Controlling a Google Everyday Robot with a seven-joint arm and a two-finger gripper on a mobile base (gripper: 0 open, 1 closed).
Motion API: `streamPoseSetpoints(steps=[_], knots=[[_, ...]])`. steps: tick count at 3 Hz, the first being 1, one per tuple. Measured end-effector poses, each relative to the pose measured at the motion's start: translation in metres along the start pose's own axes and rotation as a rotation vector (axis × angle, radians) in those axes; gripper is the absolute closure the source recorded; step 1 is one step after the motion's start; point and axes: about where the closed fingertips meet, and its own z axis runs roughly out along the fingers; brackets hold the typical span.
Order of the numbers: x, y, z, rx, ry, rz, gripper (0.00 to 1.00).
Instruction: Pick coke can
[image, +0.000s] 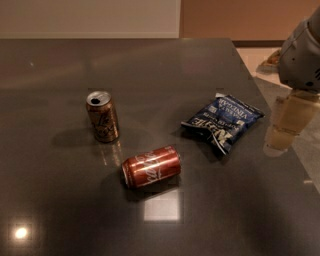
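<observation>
The gripper (285, 127) (open or closed, I cannot tell) hangs well right of the coke can (151, 166) lying sideways — best straddle its round body, not its ends.

Table (60, 210): coke can (151, 166), tan can (103, 116), bag (223, 121)

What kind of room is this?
Probably a break-room or kitchen: dark polished counter, coke can on its side, upright gold can, blue chip bag. The gripper hangs at the right edge.
</observation>
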Motion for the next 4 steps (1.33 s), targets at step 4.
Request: streamPoseSetpoints(steps=[4], knots=[[-0.099,0.058,0.066,-0.183,-0.071,-0.297,0.00]])
